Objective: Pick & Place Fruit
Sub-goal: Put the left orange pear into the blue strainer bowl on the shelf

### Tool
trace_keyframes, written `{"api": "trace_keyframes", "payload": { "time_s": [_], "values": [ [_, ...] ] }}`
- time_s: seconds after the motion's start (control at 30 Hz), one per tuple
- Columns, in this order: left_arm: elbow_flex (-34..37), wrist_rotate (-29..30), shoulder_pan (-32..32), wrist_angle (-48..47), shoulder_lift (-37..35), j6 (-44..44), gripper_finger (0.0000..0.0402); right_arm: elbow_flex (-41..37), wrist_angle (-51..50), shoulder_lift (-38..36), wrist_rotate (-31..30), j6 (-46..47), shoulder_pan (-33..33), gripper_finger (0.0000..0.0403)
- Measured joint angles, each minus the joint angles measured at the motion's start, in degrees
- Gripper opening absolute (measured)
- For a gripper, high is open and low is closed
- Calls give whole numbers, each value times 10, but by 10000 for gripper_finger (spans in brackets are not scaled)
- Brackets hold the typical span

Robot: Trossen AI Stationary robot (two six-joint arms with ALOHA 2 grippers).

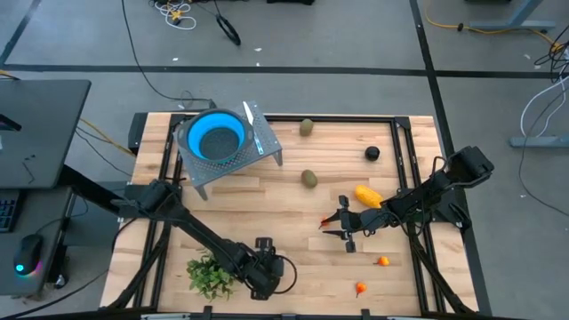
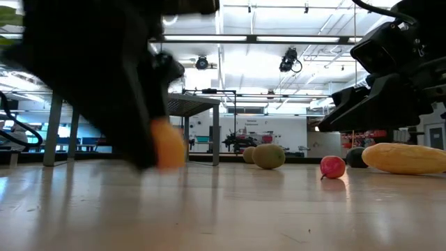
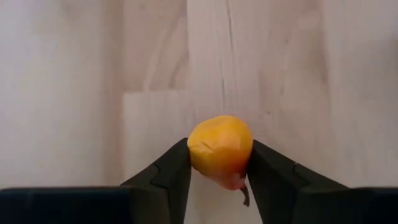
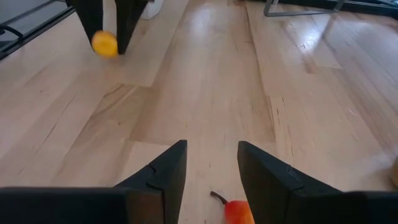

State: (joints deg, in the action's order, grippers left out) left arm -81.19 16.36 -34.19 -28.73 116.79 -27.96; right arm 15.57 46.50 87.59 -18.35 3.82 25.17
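Two dark arms work over a wooden table (image 1: 293, 191), described here from left to right in the high view. At about 7 o'clock on the tabletop lies a green leafy sprig (image 1: 210, 276); just beside it, toward 6 o'clock, sits the left gripper (image 1: 269, 276) (its arm runs in from the table's left edge). The left wrist view shows its two fingers (image 3: 166, 177) closed on a small yellow-orange fruit (image 3: 221, 149), one finger touching each side, with bare wood beyond; the low view shows the same fruit (image 2: 169, 145) just above the boards. At 11 o'clock a round blue bowl (image 1: 216, 137) rests on a grey stand (image 1: 267, 151).

Loose fruit lies across the right half of the table:
- an olive-brown oval (image 1: 306, 127) at 12 o'clock, near the far edge;
- a second olive-brown oval (image 1: 308, 179) near the centre;
- a dark ball (image 1: 372, 153) at 2 o'clock;
- a larger yellow-orange piece (image 1: 368, 196) at 3 o'clock, close beside the right arm;
- two tiny orange fruits at 4 to 5 o'clock, one (image 1: 382, 260) farther right and one (image 1: 361, 288) nearer the front edge.

Right of centre the right gripper (image 1: 342, 224) points toward the left arm. Its jaws stand apart and hold nothing (right wrist view); a small red fruit with a dark stem (image 4: 239, 211) lies on the wood between the fingers, and whether either finger touches it cannot be told.
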Motion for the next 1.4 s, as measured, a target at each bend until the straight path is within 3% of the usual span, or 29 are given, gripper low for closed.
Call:
{"api": "trace_keyframes", "payload": {
  "time_s": [0.13,0.33,0.7,0.97,1.23,1.4],
  "values": [
    [0,39,12,-37,-64,23,140,0,0,0,0,0,0,154],
    [0,162,42,-130,-181,73,142,0,0,0,0,0,0,154],
    [0,306,155,-273,-377,104,142,0,0,0,1,0,0,154],
    [-1,323,271,-403,-430,64,147,0,0,0,2,0,0,154],
    [-1,334,395,-413,-428,135,147,0,4,0,4,0,0,154],
    [-1,262,463,-413,-426,152,156,0,4,0,4,0,0,154]
  ]
}}
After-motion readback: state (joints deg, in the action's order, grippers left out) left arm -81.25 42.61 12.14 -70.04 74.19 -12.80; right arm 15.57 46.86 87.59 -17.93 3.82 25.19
